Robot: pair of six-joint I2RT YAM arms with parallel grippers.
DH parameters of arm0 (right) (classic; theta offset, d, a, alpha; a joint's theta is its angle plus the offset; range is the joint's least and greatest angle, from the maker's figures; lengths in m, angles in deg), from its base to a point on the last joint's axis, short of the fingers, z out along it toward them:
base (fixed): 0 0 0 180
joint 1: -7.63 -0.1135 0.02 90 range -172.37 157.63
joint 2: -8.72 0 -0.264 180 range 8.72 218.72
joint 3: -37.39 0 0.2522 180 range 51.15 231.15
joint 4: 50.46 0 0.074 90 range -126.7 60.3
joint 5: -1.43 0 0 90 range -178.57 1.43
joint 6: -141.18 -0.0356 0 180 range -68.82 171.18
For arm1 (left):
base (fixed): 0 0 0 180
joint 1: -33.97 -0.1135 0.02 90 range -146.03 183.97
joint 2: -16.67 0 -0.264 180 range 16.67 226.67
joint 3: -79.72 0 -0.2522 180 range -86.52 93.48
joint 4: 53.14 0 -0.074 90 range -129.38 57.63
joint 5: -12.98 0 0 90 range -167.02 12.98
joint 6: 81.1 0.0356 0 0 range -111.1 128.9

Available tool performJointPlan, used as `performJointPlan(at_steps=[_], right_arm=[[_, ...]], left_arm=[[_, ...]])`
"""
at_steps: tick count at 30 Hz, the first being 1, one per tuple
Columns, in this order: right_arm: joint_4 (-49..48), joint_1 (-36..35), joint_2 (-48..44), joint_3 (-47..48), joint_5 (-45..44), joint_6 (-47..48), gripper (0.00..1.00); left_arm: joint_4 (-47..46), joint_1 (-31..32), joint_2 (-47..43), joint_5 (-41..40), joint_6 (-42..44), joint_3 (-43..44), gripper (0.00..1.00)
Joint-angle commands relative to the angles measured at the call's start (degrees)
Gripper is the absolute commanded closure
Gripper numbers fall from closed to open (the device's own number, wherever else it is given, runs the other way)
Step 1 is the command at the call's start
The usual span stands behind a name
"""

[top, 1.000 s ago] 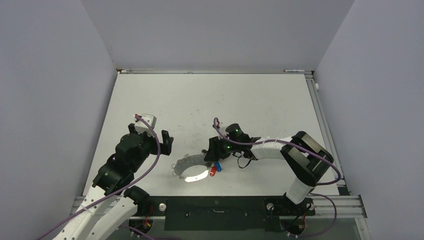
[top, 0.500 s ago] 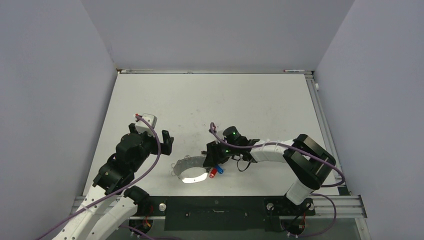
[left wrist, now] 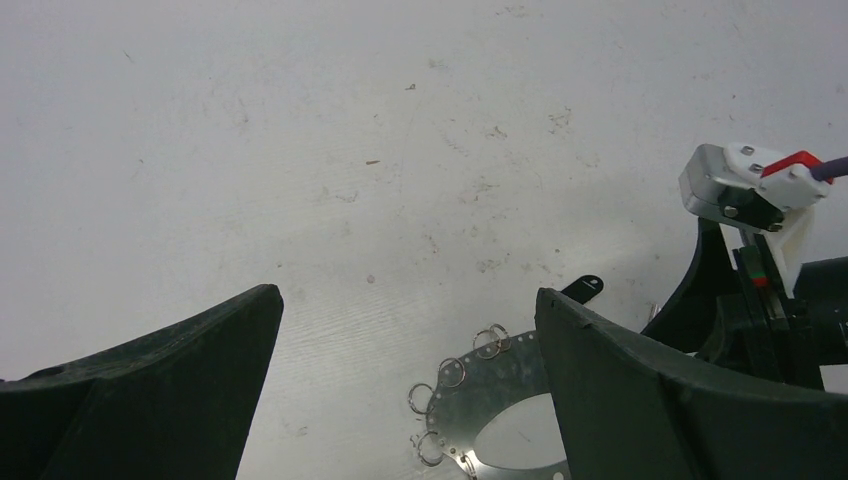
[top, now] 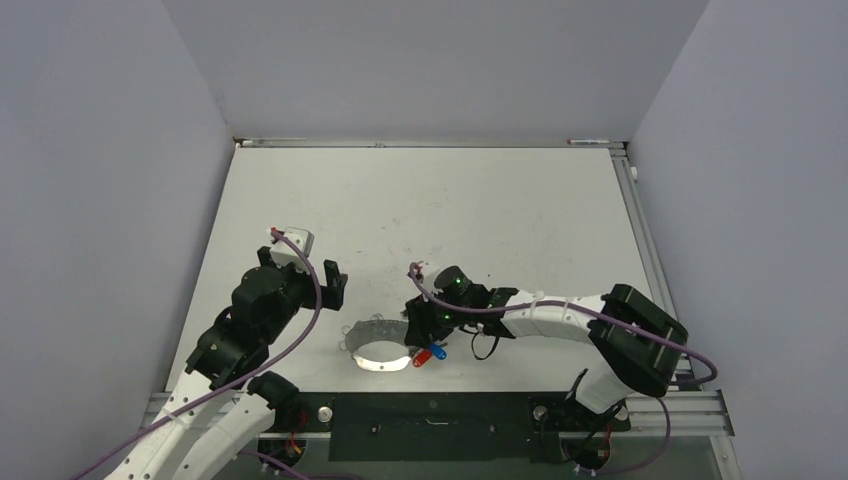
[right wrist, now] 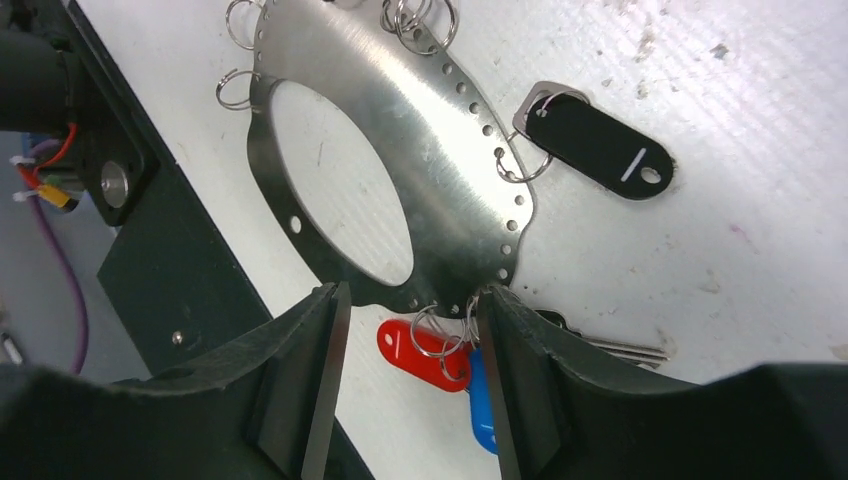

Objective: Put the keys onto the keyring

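The keyring is a flat silver ring plate (top: 366,331) with edge holes and small split rings, lying near the table's front edge; it also shows in the left wrist view (left wrist: 490,385) and the right wrist view (right wrist: 400,110). A red key (right wrist: 410,350) and a blue key (right wrist: 483,405) hang from its rim by small rings, and in the top view the red key (top: 421,360) and blue key (top: 437,353) lie together. A black key (right wrist: 598,145) is ringed to the rim too. My right gripper (right wrist: 410,390) is open, its jaws astride the red key and plate edge. My left gripper (left wrist: 410,400) is open and empty, above the plate's left side.
A bare silver key blade (right wrist: 625,350) lies by my right finger. The black mounting rail (top: 430,412) runs along the table's near edge, close to the plate. Grey walls enclose the table on three sides.
My right gripper has moved toward the near edge. The red and blue keys and the plate have shifted slightly nearer with it. The left arm has not moved.
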Motion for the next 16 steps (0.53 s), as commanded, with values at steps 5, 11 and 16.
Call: performJointPlan(at_steps=[5, 11, 16], right_arm=[[-0.93, -2.27, -21.40, -2.26, -20.91, 3.57, 0.27], [-11.35, -1.30, -32.25, -10.01, -23.83, 3.57, 0.18], [-9.67, -1.33, -33.56, -10.18, -28.10, 2.67, 0.16]], left_arm=[[-2.86, -0.53, -0.32, 0.38, 0.61, 0.09, 0.04], [-2.71, -0.70, -0.69, 0.49, 0.52, 0.09, 0.04], [-2.72, -0.70, -0.80, 0.63, 0.52, 0.07, 0.04]])
